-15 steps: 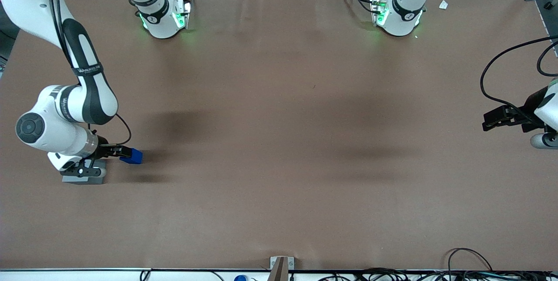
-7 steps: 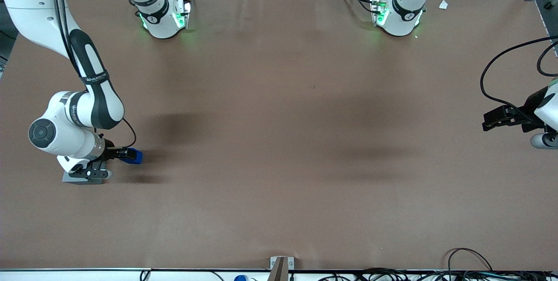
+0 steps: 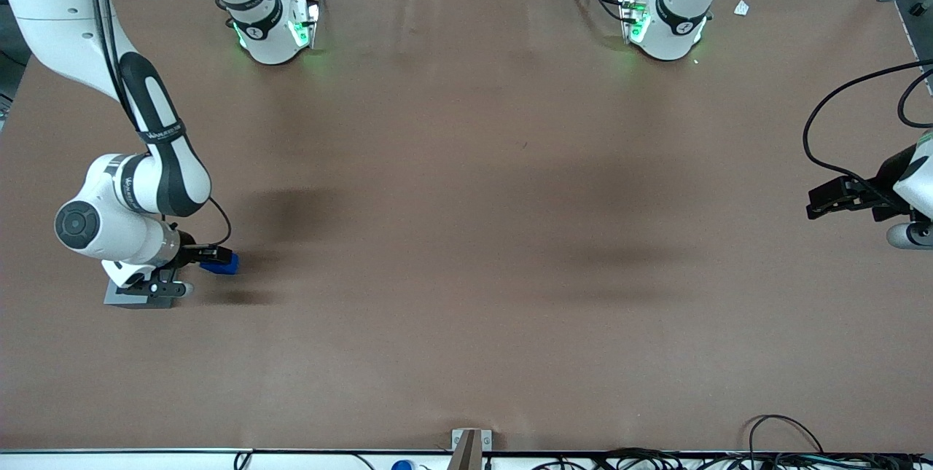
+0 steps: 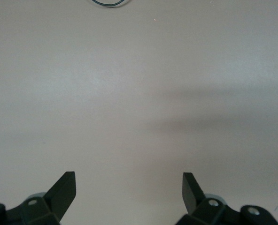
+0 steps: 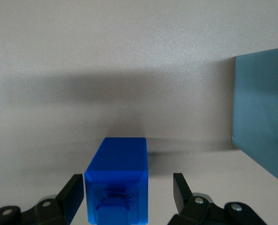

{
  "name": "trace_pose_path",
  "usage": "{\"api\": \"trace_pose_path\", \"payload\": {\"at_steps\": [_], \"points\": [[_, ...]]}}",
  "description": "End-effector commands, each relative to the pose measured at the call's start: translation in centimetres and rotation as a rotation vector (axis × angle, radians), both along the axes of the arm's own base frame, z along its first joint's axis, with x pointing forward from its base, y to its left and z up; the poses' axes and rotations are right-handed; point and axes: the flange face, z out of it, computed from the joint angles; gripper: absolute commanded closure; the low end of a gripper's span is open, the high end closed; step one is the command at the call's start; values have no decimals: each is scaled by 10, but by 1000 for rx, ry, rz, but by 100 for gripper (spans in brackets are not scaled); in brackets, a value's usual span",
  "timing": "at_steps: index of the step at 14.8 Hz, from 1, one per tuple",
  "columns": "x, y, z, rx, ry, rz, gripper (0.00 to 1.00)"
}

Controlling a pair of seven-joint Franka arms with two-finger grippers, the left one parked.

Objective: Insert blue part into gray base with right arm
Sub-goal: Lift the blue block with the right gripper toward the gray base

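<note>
Front view first. The right arm (image 3: 157, 149) bends down low at the working arm's end of the brown table (image 3: 510, 237). Its gripper (image 3: 211, 260) is down by the small blue part (image 3: 221, 264), which sits on the table. The gray base (image 3: 138, 296) is close by, a bit nearer to the camera, and the arm's wrist hides most of it. So the base lies just beside the blue part, not under it.

Right wrist view next. The blue part (image 5: 118, 185) sits between the two black fingers (image 5: 182, 193). One finger is right against its side. The other finger has a gap next to the part. So the fingers are apart and not squeezing yet. The part's long side points away from the gripper (image 5: 128, 194). A flat bluish-gray block, probably the gray base (image 5: 263, 136), stands off to one side, apart from the blue part.

I think the fingers must close on the part next, lift it, then carry it sideways over the base.

Left wrist view shows only bare table.
</note>
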Motion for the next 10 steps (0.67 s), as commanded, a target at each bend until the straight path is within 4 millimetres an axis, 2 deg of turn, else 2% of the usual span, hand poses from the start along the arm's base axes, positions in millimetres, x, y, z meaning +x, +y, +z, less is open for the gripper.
{"api": "trace_pose_path", "payload": {"at_steps": [1, 6, 10], "points": [[-4, 1, 1, -5, 2, 3, 24], [-4, 3, 2, -4, 2, 7, 47], [-3, 0, 3, -5, 2, 3, 73]]}}
